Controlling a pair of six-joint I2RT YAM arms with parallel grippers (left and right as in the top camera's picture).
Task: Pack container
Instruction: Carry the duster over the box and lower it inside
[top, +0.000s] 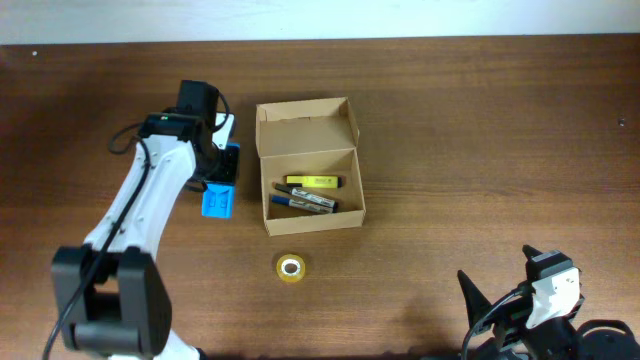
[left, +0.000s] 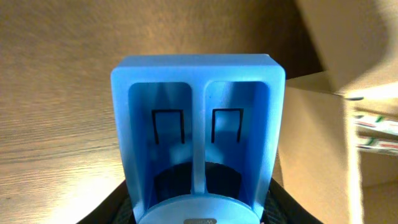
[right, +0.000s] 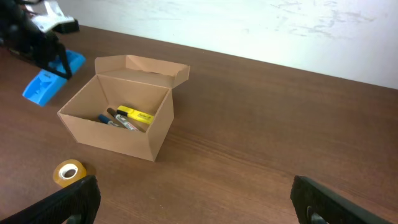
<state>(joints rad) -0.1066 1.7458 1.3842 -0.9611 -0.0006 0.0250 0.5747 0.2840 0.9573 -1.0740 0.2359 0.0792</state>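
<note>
Container (top: 315, 221), tan cardboard, flap open, long axis left-right at mid surface: lies just right of the nearer left pincer (top: 225, 165), apparently pinching a blue plastic piece (top: 217, 203); right pincer (right: 194, 182) spread, well apart.

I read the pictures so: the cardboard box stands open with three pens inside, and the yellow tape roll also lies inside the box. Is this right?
Not quite. The tape roll is not inside the box; it lies on the table in front of it, apart from it, as the overhead view shows. The box does stand open with three pens inside.
</note>
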